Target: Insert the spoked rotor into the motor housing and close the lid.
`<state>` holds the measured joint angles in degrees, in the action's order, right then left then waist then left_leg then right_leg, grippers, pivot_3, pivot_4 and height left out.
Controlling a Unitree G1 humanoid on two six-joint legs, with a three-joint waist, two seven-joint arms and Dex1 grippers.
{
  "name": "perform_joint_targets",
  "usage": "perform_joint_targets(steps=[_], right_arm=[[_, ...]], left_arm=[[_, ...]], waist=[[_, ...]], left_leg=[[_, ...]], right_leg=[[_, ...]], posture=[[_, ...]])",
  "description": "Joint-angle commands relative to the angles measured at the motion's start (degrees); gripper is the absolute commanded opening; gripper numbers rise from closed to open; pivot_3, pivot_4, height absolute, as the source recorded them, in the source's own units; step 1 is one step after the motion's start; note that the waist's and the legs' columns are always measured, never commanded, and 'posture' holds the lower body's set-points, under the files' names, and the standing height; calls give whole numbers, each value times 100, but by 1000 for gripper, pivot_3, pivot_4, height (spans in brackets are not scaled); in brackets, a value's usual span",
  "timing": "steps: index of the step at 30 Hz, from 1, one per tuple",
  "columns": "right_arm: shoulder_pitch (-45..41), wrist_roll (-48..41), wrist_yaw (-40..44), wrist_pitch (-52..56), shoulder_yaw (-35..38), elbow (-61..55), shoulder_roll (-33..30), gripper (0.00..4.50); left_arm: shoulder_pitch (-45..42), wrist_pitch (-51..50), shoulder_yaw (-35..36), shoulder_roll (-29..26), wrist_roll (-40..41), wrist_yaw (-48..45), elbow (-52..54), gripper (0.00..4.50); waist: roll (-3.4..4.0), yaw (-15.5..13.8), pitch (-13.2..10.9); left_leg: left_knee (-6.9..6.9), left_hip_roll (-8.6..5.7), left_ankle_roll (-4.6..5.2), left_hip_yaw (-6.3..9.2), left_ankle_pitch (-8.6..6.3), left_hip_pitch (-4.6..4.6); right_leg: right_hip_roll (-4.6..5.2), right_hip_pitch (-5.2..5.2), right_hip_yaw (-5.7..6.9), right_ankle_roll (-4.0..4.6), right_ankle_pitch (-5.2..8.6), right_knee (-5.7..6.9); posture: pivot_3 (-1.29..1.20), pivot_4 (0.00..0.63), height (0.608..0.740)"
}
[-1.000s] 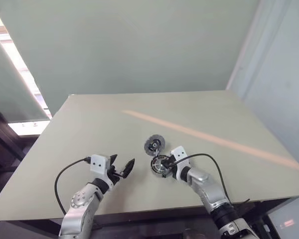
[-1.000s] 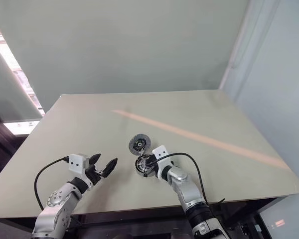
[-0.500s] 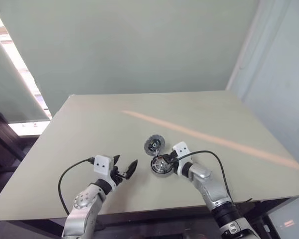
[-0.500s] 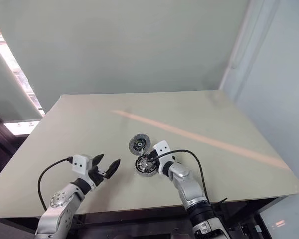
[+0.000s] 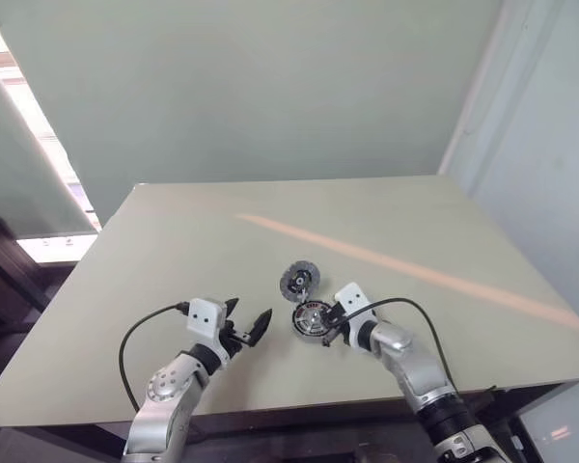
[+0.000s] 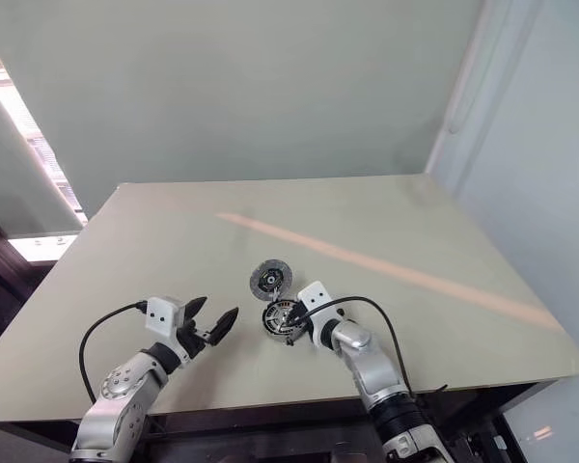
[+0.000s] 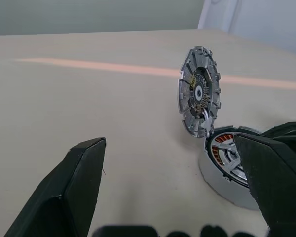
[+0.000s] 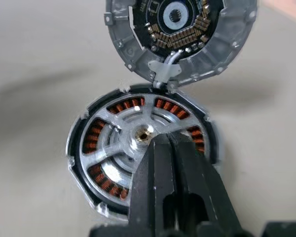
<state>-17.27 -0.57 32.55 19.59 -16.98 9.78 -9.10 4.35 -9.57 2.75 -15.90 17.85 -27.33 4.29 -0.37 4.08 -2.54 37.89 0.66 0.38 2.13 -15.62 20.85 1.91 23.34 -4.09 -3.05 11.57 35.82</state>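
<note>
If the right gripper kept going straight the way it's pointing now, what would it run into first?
Most likely the spoked silver rotor seated in the copper-wound motor housing: the right gripper sits just above it, aimed at the hub. The hinged grey lid stands open beyond.

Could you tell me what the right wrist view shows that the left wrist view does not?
Right wrist view: the spoked rotor seen from above, seated in the motor housing, copper windings showing between its spokes, with the right tool, fingers together, over its hub.

Left wrist view: the open left tool's fingers, the pale stripe across the table, and the lid standing upright.

Both: the housing with the lid hinged open at its edge.
</note>
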Motion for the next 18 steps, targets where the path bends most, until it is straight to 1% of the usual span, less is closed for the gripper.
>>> perform_joint_targets(steps=[1,6,10,14,18], right_arm=[[-27,32,604,420,-344,-958,-452,1194],[-130,398,1076,563,-872,-1506,-1188,2991],[-269,689,1243,424,-1154,-1553,-1468,4464],[-434,936,1316,293,-1340,-1450,-1570,4464],[-600,1111,1486,206,-1504,-1379,-1615,4464]], left_arm=[[-33,59,10,-36,1,-63,239,4500],[-9,43,-7,-54,-18,-119,220,4500],[-10,26,-13,-78,-30,-168,206,4500],[-14,4,-18,-140,-64,-238,188,4500],[69,73,-143,-420,-238,-497,152,4500]], waist=[[-1,0,0],[-1,0,0],[-3,-1,0],[-3,-1,0],[-3,-2,0]], left_leg=[[0,0,0,2,0,-1],[2,0,0,1,0,-2],[5,0,0,0,0,-1],[5,0,0,-1,0,-2],[3,0,0,0,0,-1]], right_leg=[[0,-1,2,0,0,0],[-1,-1,4,0,1,1],[0,-2,4,0,1,0],[-1,0,4,0,1,1],[-1,0,5,0,1,0]], posture=[[0,0,740],[0,0,740],[0,0,740],[0,0,740],[0,0,740]])
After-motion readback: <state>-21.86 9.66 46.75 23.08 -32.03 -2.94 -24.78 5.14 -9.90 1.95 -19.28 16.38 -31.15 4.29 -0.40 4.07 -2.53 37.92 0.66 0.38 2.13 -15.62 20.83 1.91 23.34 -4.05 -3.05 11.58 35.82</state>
